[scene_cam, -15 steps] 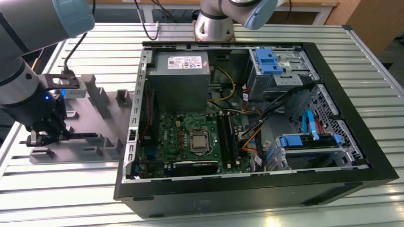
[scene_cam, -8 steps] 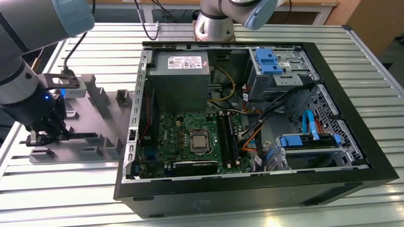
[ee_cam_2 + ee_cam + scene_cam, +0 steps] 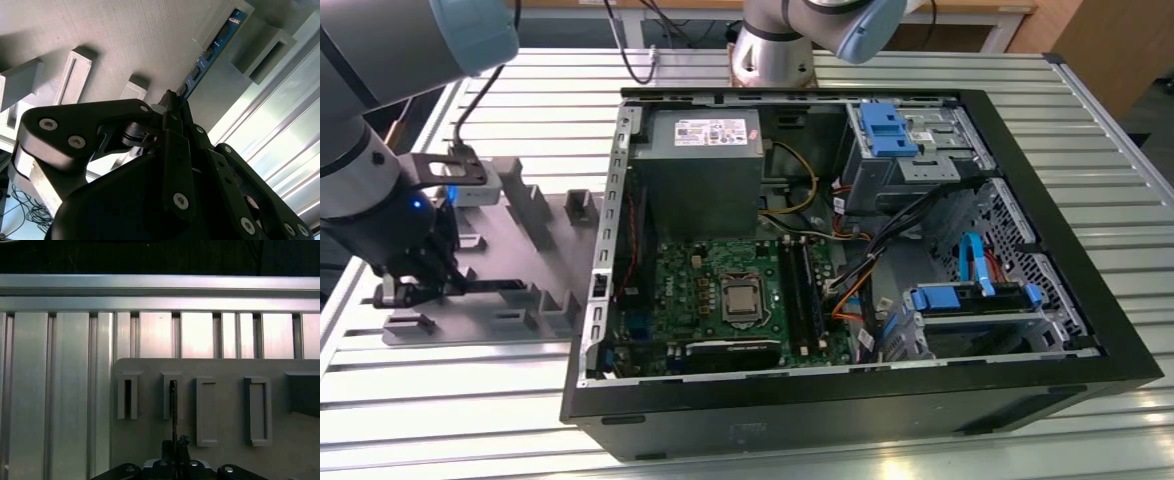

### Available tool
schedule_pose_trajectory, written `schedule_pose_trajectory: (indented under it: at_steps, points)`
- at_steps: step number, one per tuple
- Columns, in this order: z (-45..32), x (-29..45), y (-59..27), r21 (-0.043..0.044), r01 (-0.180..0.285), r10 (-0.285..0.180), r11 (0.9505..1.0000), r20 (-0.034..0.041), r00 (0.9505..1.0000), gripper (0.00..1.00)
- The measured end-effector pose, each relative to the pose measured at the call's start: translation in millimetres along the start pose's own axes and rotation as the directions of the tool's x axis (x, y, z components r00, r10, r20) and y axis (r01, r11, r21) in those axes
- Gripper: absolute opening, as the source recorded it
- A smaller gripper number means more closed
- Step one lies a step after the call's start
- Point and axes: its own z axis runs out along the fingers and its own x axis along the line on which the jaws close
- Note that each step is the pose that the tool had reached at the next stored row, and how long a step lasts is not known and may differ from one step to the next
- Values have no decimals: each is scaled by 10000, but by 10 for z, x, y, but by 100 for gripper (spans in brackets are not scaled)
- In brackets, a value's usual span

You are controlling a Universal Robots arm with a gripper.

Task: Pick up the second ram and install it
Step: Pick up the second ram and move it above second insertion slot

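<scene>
The pincer [image 3: 172,102] is seen clenched on the second ram [image 3: 212,47]. Its fingertips are pressed against the flat faces of the stick near one end, while the far end is caught between the walls of a raised slot on the grey holder [image 3: 125,45]. In the first wrist view the ram [image 3: 173,407] is presented edge-on, as a thin dark line running from a holder slot to the pincer [image 3: 175,447]. In the exterior view the pincer [image 3: 411,288] is found over the holder [image 3: 520,215] on the slatted desk [image 3: 454,400], well apart from the open computer case [image 3: 881,395].

The stick is judged light, stiff and thin, with smooth faces that could slip or pivot when it is gripped so close to one end. It is also thought fragile: the chips and the contact edge are best spared, and hold is best taken on the bare board or the long edges.

The contact patch is covered by the fingers. The seated edge is sunk in the slot, so it cannot be settled whether the stick is lifted at all. A small white label can be made out near the far end.
</scene>
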Motion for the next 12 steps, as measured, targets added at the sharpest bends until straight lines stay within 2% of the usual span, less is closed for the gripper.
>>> schedule_pose_trajectory:
  at_steps: [12]
  points:
    - [-64,-3,2,2,0,0,10000,3,10000,14]
